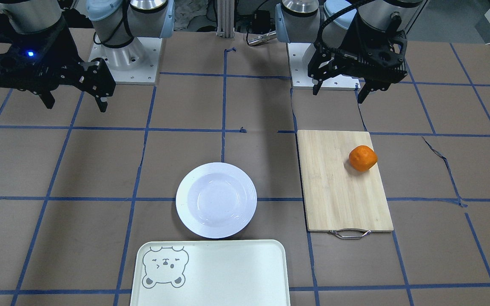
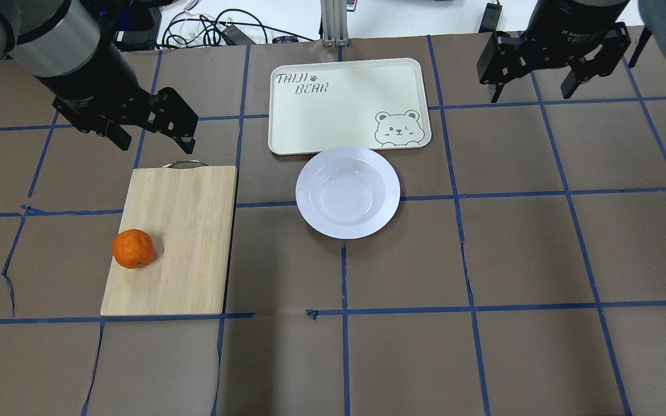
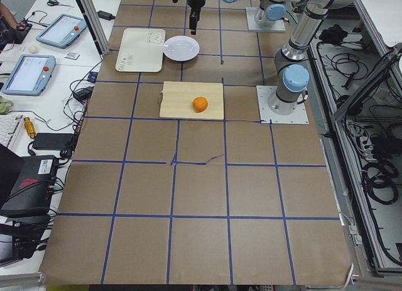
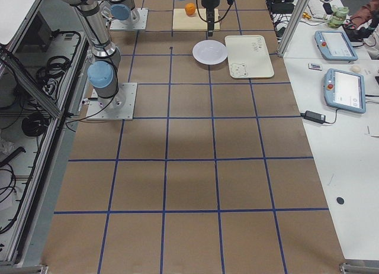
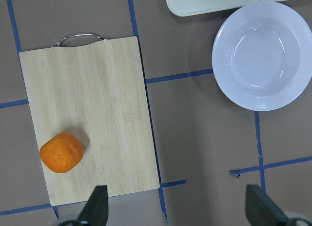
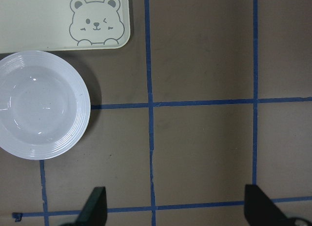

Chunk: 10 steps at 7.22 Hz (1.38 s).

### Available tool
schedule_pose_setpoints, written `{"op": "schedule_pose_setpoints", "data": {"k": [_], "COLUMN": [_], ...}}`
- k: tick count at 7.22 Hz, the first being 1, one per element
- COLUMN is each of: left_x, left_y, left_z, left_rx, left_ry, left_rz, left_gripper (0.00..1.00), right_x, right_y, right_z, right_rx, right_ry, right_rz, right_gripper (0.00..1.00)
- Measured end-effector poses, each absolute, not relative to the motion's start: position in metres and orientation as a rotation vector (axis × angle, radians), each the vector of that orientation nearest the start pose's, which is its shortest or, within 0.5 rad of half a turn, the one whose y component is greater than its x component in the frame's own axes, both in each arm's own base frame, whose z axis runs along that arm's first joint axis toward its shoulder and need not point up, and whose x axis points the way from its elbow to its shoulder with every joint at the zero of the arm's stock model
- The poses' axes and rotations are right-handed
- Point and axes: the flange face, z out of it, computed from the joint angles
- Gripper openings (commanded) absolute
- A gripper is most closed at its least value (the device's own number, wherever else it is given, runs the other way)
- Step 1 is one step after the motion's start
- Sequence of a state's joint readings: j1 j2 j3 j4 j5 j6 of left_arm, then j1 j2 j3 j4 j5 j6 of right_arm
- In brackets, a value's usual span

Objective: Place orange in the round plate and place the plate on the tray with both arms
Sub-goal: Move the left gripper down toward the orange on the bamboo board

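The orange (image 2: 133,248) lies on a bamboo cutting board (image 2: 182,231), near its left edge on the robot's side. The white round plate (image 2: 348,192) sits bare at mid-table, its far rim next to the cream tray (image 2: 344,104) with the bear face. My left gripper (image 2: 154,140) hangs open and holds nothing, high above the board. In its wrist view the orange (image 5: 61,152) and plate (image 5: 262,55) lie below. Far to the plate's right my right gripper (image 2: 531,92) is open too, with the plate (image 6: 41,104) and tray (image 6: 39,21) at the left of its wrist view.
The cutting board (image 1: 343,187) has a metal handle (image 1: 349,233) on the side away from the robot. Both arm bases (image 1: 136,70) stand at the table's robot edge. Benches with tablets (image 4: 343,90) and cables line the operators' side.
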<state>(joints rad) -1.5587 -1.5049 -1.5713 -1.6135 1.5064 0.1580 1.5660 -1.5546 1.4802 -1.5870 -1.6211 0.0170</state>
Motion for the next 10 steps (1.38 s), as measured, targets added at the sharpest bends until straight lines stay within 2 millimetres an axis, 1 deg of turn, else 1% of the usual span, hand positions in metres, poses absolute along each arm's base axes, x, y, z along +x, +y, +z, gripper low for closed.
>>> {"op": "schedule_pose_setpoints", "data": {"k": [4,8,9,10], "left_x": [-0.128,-0.124,-0.112,-0.087], "left_y": [-0.468,-0.466,-0.47,-0.476], "left_z": [0.516,0.515,0.507,0.487], "left_rx": [0.222,0.205,0.16,0.078], "left_ry": [3.195,3.195,3.198,3.206], "left_rz": [-0.048,-0.032,-0.007,0.05], "left_gripper": [1.0,1.0,1.0,1.0], "right_x": [0.123,0.124,0.127,0.13], "right_y": [-0.509,-0.507,-0.508,-0.508], "right_z": [0.524,0.524,0.524,0.525], "right_rx": [0.046,0.043,0.04,0.038], "right_ry": [3.187,3.175,3.152,3.121], "right_rz": [-0.168,-0.156,-0.156,-0.16], "right_gripper": [1.0,1.0,1.0,1.0]}}
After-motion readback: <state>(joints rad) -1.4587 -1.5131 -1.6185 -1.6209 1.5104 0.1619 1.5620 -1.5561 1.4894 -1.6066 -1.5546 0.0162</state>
